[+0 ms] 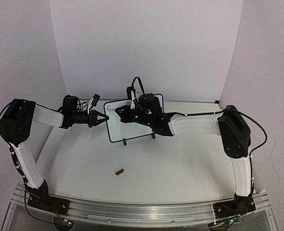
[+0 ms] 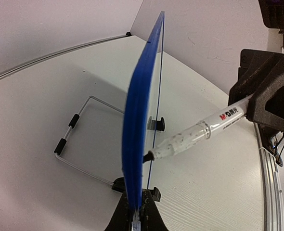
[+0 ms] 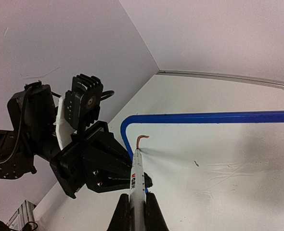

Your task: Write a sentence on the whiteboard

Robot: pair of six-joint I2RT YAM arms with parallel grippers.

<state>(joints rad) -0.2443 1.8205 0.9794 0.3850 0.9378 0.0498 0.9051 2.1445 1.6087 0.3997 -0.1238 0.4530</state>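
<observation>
Because a board on two small feet would rock under a pen's push, the left gripper [image 2: 139,207] is clamped shut on the left edge of the whiteboard [image 1: 114,130]. My judgement is that it is there only to brace the board.

- Whiteboard: stands upright on the table [image 1: 84,163], across from the arm bases. It is a thin panel with rounded corners, a glossy blue frame and a white, faintly smeared face.
- Feet [image 2: 156,124]: black, at the board's bottom edge.
- Stand [image 2: 77,134]: bent wire with black sleeves, lying flat behind the board.
- Sentence: none shows on the board. There is only a short, curved reddish-brown stroke at the marker's nib and a small dark fleck [image 3: 196,163] near mid-face.
- Marker [image 2: 200,132]: slim white barrel, printed and speckled with grime, with a dark nib. It is angled into the board's face just inside the upper left corner. The nib looks to be touching, which suits a first stroke.
- Right gripper [image 3: 137,202]: in front of the board, shut on the marker's barrel well back from the nib. This leaves the tip in view.
- Small reddish-brown piece [image 1: 119,171]: lies on the table well in front of the board. It may be a cap, but I cannot tell.
</observation>
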